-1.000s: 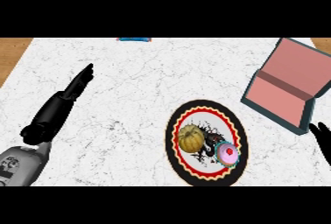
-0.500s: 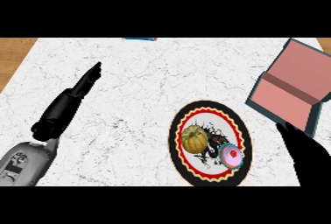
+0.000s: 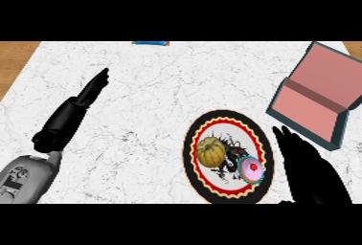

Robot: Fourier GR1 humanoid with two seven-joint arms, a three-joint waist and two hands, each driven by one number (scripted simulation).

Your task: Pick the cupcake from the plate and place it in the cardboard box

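Observation:
A cupcake (image 3: 251, 169) with pink icing and a teal wrapper sits on the right part of a round plate (image 3: 212, 123) with a red, white and black rim. A tan, ribbed pumpkin-like thing (image 3: 210, 152) lies beside it on the plate's left part. My right hand (image 3: 306, 162) is open, fingers straight and pointing away, just right of the plate and apart from the cupcake. The cardboard box (image 3: 317, 92), pink inside with teal walls, lies open at the right. My left hand (image 3: 73, 114) rests open at the left, fingers pointing up.
The white marbled counter (image 3: 163, 81) has a wooden strip (image 3: 16, 60) along its left edge. A small blue thing (image 3: 151, 43) lies at the far edge. Bare counter stretches between my left hand and the plate.
My right hand has come up from the lower right edge and now stands beside the plate. My left hand has shifted slightly to the right and up.

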